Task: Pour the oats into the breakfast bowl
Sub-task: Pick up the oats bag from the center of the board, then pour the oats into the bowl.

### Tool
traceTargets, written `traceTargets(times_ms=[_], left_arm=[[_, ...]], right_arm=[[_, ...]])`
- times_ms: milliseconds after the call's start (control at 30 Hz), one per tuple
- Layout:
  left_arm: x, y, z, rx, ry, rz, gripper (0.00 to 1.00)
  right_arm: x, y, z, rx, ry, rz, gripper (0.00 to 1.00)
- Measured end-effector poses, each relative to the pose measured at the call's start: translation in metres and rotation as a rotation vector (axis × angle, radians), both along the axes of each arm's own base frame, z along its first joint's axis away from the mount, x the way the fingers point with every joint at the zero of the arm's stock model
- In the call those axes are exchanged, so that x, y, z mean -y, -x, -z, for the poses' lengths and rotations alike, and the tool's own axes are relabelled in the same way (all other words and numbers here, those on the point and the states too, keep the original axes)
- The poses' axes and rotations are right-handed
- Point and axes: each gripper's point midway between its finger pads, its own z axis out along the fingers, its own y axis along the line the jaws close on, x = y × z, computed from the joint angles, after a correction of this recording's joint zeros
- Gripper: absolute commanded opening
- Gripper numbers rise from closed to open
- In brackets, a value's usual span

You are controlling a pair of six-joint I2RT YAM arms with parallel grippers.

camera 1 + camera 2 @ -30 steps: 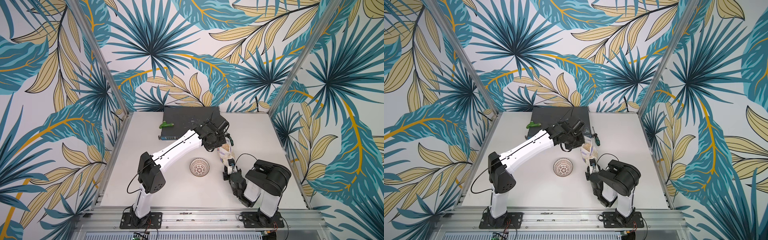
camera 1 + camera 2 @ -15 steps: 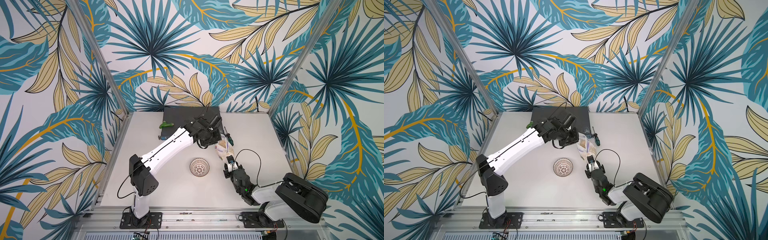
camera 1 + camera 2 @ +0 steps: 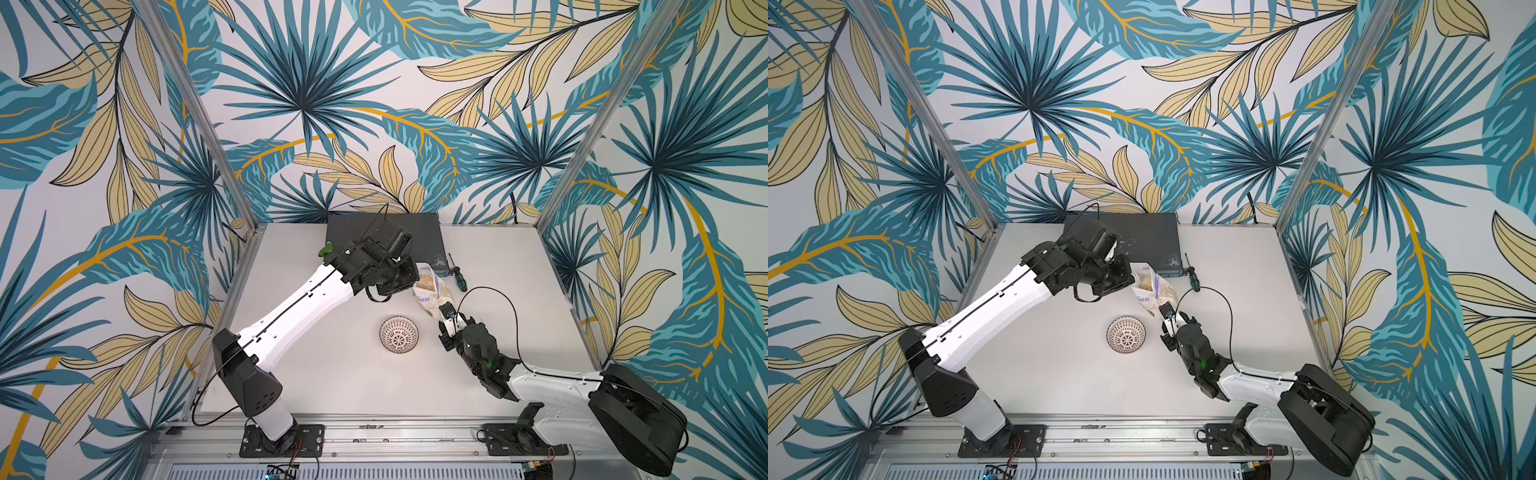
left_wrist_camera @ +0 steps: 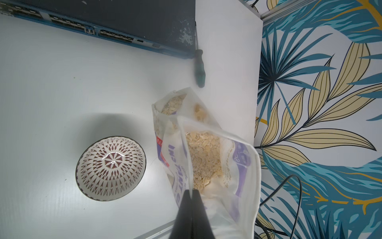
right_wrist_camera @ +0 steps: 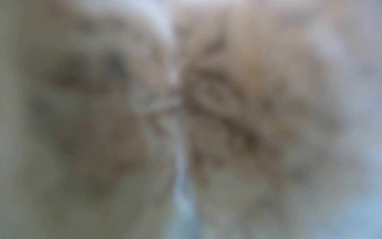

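The oats sit in a clear bag (image 3: pixel 430 286) with purple print, held up with its mouth open just right of the breakfast bowl (image 3: pixel 399 334). The bag (image 3: pixel 1152 289) and bowl (image 3: pixel 1126 334) show in both top views. My left gripper (image 4: pixel 192 191) is shut on the bag's top edge, with beige flakes (image 4: pixel 203 157) showing inside. In a top view the left gripper (image 3: pixel 415 274) is at the bag's upper left. My right gripper (image 3: pixel 445 311) grips the bag's lower end. The right wrist view is only a beige blur. The patterned bowl (image 4: pixel 110 167) holds nothing.
A dark network switch (image 3: pixel 415 237) lies at the back of the table. A green-handled screwdriver (image 3: pixel 458 277) lies beside it, just behind the bag. A small green object (image 3: pixel 326 249) sits by the switch's left end. The right arm's black cable (image 3: pixel 511 307) loops over the table.
The bag has moved a little to the left and toward the back, held at both ends. The right arm has stretched out low over the table, and the left arm has leaned back. The bowl stayed put.
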Motion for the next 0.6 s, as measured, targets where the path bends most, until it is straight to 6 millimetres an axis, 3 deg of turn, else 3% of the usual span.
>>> traceTargets(times_ms=[200,600], left_arm=[[-0.006,0.005,-0.007,0.012,0.018,-0.012,0.00],[-0.011,0.010,0.048,-0.076,-0.014,-0.032,0.00]], right_arm=[[0.009,-0.009,-0.018,0.065,0.090,0.003,0.00],[0.038,-0.004,-0.003,0.042,0.377,0.007,0.00]])
